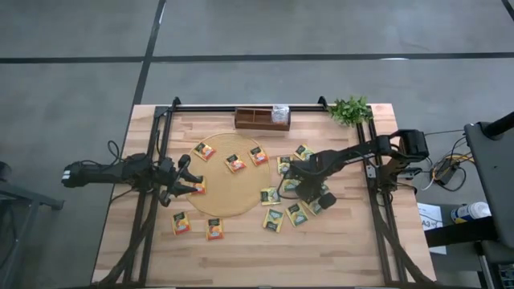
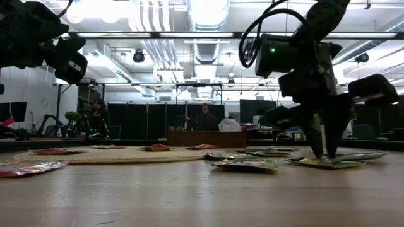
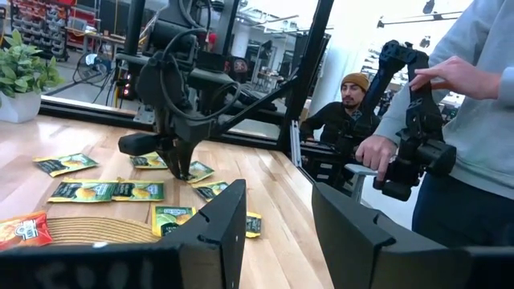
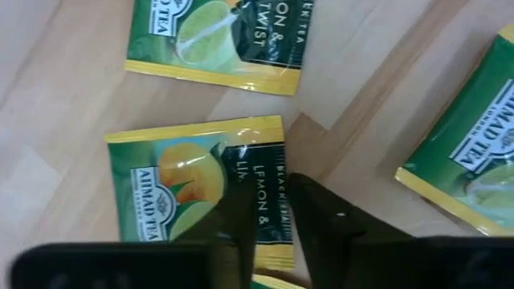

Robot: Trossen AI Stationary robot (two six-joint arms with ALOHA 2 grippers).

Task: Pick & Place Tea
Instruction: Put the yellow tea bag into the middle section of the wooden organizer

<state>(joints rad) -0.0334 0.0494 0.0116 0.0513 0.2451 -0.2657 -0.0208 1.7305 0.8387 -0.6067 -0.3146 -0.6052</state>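
Note:
Several flat tea sachets, orange and green-yellow, lie on the round tan mat [image 1: 233, 189] and on the wood around it. My right gripper [image 1: 291, 180] points steeply down onto one green-yellow sachet [image 4: 193, 193] to the right of the mat, its fingers closed in on it; the low view shows this gripper [image 2: 326, 153] standing on the sachet [image 2: 325, 162]. My left gripper [image 3: 277, 233] hangs level and open over the mat's left edge [image 1: 189, 178], with nothing between its fingers. My right gripper has its two fingers [image 4: 321, 217] on the sachet's dark printed strip [image 4: 269, 205], close to one edge. They come from above, slanting down, with a narrow band of the sachet between them. The sachet lies flat on the table.
The brown wooden tray [image 1: 261, 120] stands at the far edge, something white in its right compartment. A potted plant [image 1: 351, 108] is at the far right corner. Other green sachets [image 4: 217, 36] lie close around the held one. People stand beyond the table's right side [image 3: 474, 120].

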